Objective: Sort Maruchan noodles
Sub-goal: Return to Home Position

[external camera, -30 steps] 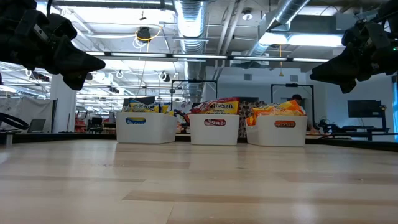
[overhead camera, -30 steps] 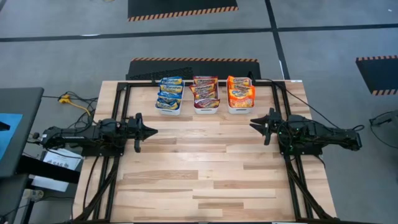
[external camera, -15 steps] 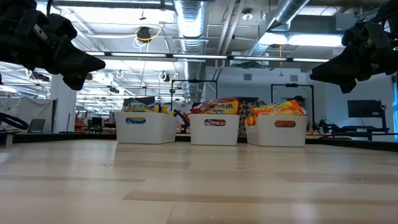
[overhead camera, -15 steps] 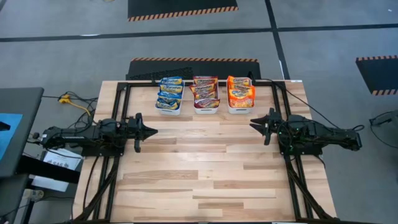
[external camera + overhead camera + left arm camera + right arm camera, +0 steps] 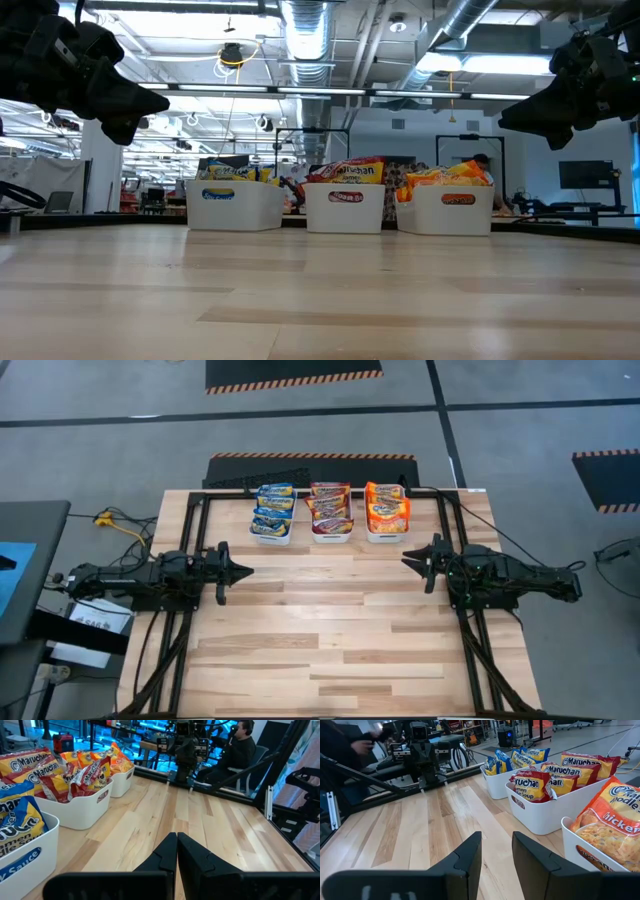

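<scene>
Hovering at opposite sides, left gripper (image 5: 249,571) has fingers closed, right gripper (image 5: 405,558) narrowly parted; noodles (image 5: 331,508) fill three bins (image 5: 345,216).

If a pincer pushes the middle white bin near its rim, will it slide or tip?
Probably slide: the middle white bin looks low and wide. It seems light, holding only thin maroon packets, so a high push might tilt it.
</scene>
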